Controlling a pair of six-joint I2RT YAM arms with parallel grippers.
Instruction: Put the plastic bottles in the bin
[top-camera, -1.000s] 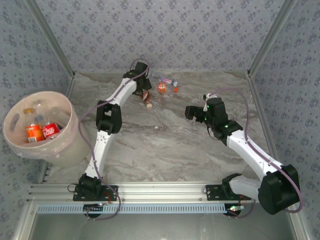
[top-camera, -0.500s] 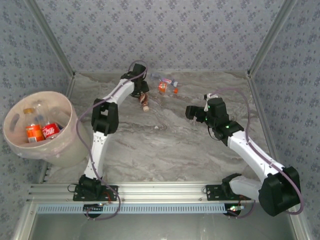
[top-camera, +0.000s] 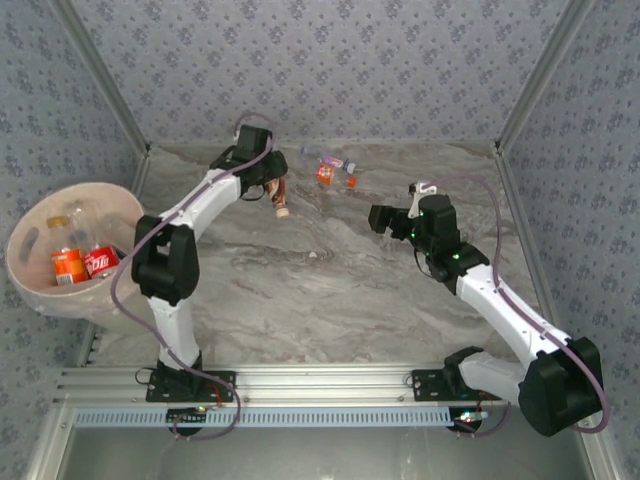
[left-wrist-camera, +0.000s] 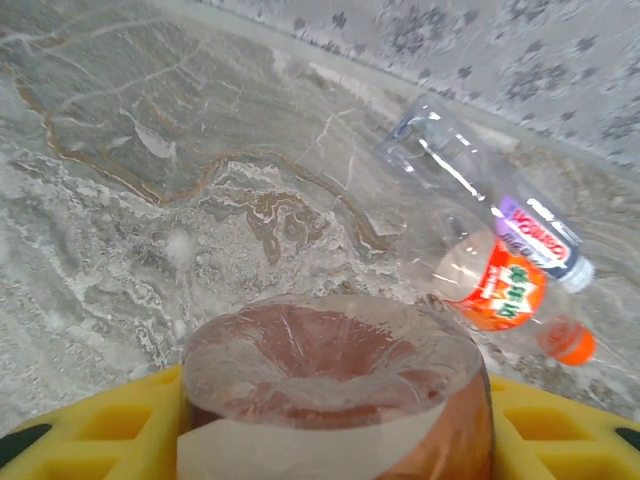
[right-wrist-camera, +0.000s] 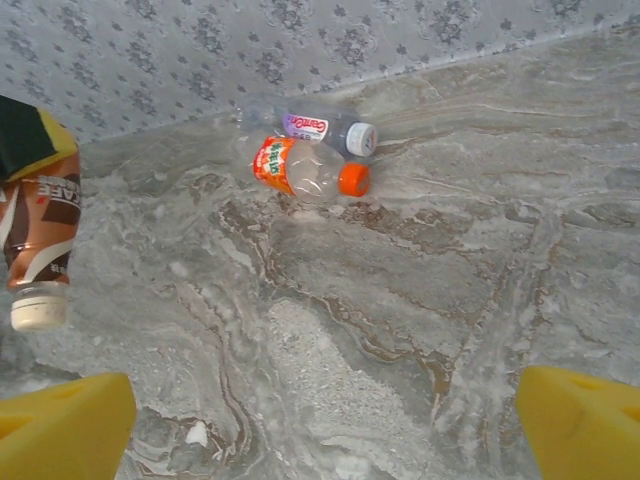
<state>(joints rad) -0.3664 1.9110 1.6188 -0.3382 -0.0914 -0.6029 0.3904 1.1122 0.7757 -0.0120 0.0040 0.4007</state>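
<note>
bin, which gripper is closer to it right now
Left. The left gripper, holding a brown bottle, hangs to the right of the bin; the open right gripper sits farther right, beyond it.

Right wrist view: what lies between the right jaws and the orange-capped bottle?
Bare marble tabletop up to the orange-capped bottle, save a tiny white speck, in the right wrist view.
</note>
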